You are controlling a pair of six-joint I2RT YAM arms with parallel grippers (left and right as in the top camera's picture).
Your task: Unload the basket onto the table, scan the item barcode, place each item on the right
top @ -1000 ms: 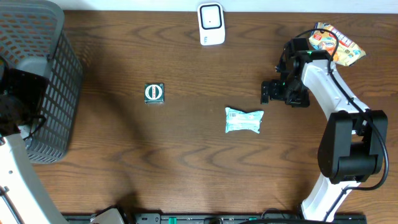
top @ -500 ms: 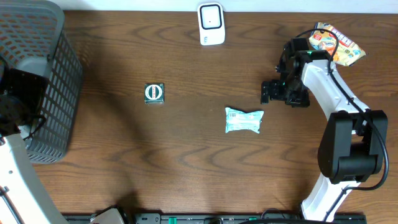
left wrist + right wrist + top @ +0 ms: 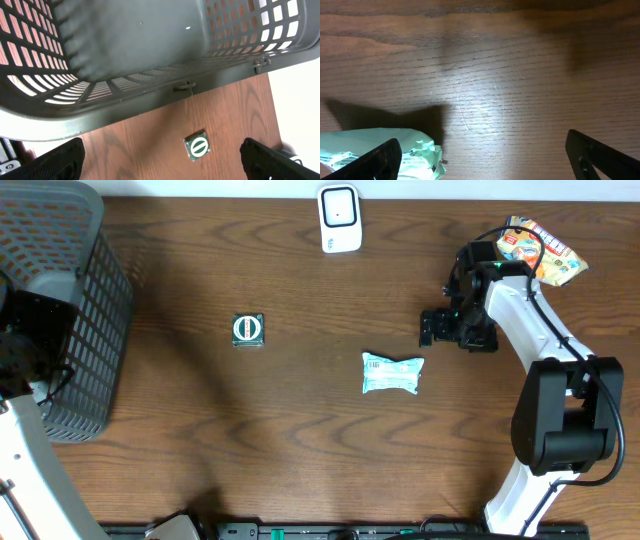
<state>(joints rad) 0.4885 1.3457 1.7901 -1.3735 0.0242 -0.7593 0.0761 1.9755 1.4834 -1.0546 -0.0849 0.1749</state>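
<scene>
Right claw and left claw gape empty; centre your right over the pale teal crinkled plastic packet mid-frame.

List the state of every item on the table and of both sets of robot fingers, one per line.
Dark grey plastic mesh basket, upright.
White barcode scanner, nothing held to it.
Pale teal crinkled packet, lying flat.
Small green square box, lying flat.
Orange foil snack bag, lying flat.
Left fingers, open, empty.
Right fingers, open, empty.
</scene>
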